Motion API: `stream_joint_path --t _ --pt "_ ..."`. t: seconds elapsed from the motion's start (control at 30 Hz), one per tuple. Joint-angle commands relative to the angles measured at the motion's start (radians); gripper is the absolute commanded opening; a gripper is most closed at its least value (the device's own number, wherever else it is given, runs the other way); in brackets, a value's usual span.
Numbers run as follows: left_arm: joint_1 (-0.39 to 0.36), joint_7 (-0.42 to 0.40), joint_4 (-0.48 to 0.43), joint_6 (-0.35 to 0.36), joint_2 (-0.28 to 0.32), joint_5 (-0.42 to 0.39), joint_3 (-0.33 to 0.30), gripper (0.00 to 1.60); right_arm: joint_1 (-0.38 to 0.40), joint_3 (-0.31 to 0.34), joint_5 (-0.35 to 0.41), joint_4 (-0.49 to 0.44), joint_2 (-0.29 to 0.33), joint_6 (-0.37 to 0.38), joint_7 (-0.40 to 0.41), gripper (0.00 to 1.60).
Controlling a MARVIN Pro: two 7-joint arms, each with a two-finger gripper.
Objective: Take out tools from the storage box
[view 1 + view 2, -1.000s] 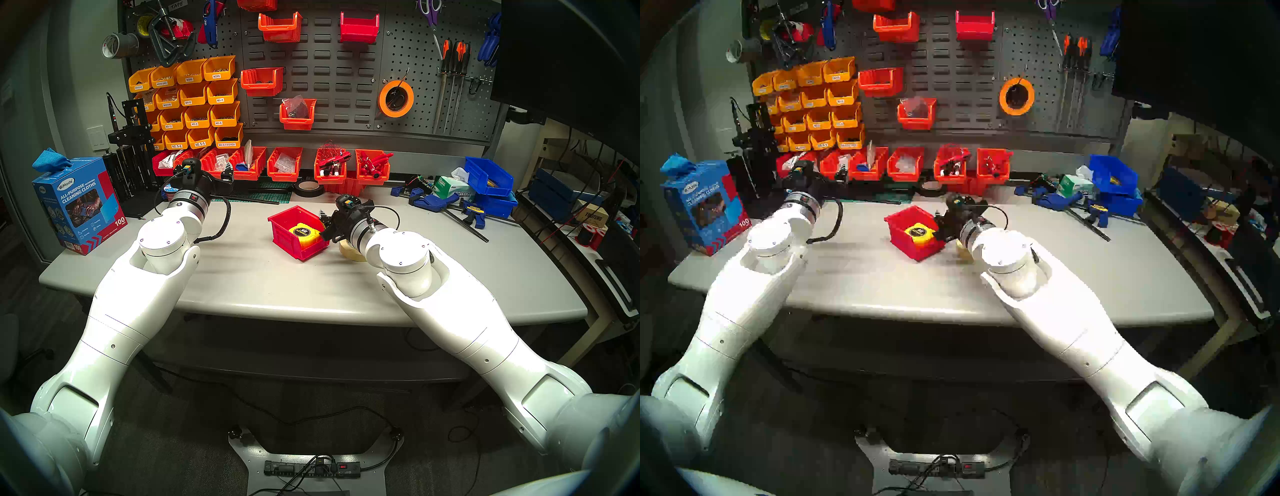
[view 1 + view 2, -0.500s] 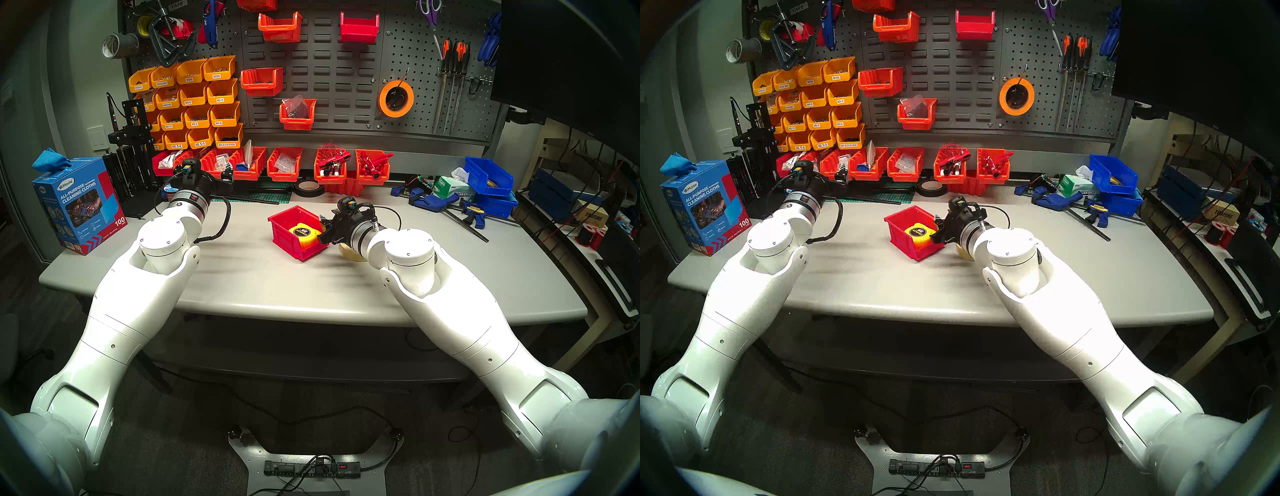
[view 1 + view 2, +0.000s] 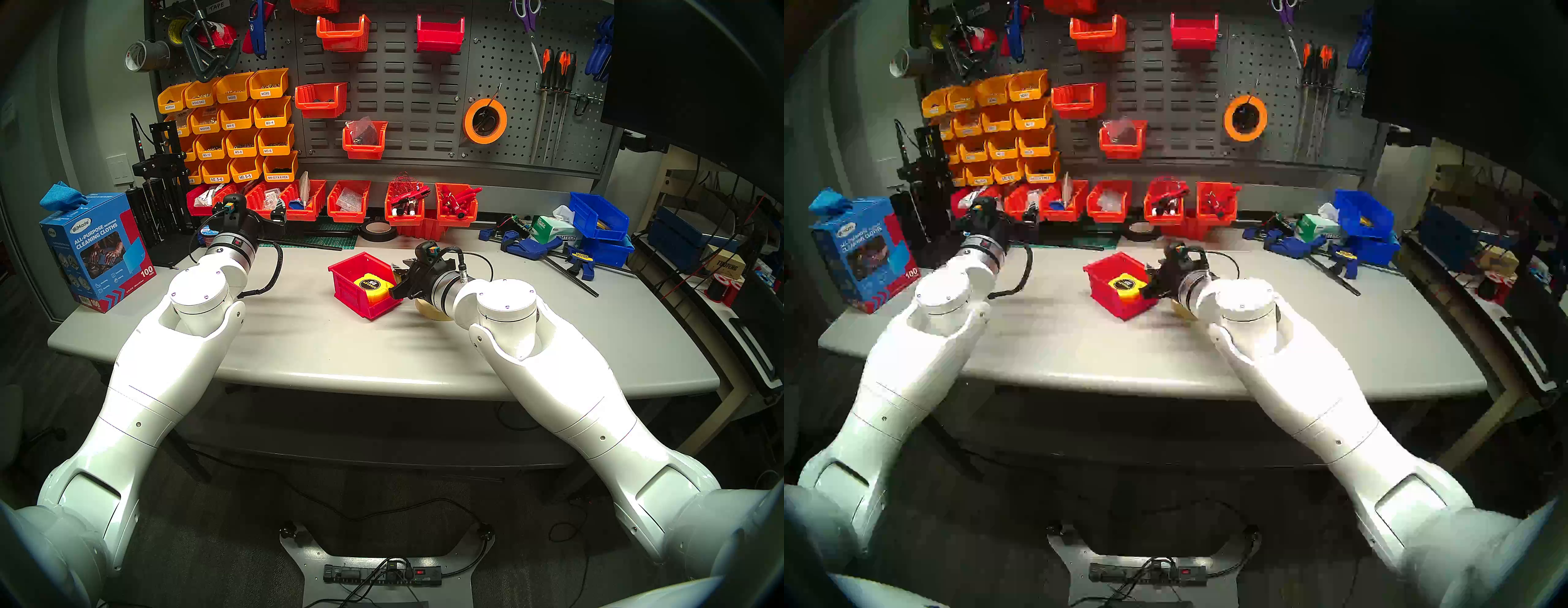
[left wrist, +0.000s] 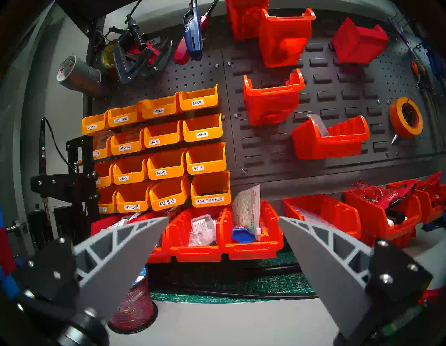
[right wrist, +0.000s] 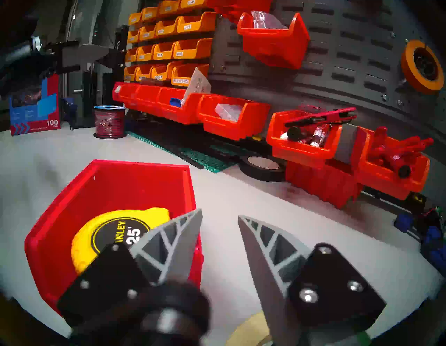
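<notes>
One tool, the tape measure (image 5: 113, 236), is left in the storage box (image 5: 72, 207) as the empty right gripper (image 5: 219, 217), rolled and narrowed within the last second, is lined up beside it, while the left gripper (image 4: 223, 219) is held wide open, gripping nothing.

I see the red bin (image 3: 362, 283) sitting mid-worktop, open-topped and turned at an angle, one corner pointing away from me. Its walls are bright plastic, with the front lip lowered on the near right side. Inside it the tape measure (image 3: 371, 286) lies flat on its side: a yellow case, its round black label facing up and reading "25". It fills much of the bin's floor, close to the right wall. The cream tape roll (image 3: 426, 306) lies flat on the worktop just right of the bin, outside it, and I only get part of it.
</notes>
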Motion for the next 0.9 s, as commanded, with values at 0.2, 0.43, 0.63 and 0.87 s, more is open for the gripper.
stream_joint_path --t 0.2,0.43,0.63,0.87 --pt "-0.015 0.000 -0.008 0.000 0.002 0.000 -0.007 1.60 0.009 -0.007 0.009 0.043 0.007 0.002 0.026 0.78" --pt "-0.015 0.000 -0.008 0.000 0.002 0.000 -0.007 1.60 0.018 -0.005 0.017 0.051 0.009 0.001 0.037 0.78" --pt "-0.015 0.000 -0.008 0.000 0.002 0.000 -0.007 1.60 0.032 -0.007 0.019 0.066 0.008 -0.003 0.055 0.80" --pt "-0.015 0.000 -0.008 0.000 0.002 0.000 -0.007 1.60 0.047 -0.008 0.024 0.076 0.013 -0.002 0.081 0.90"
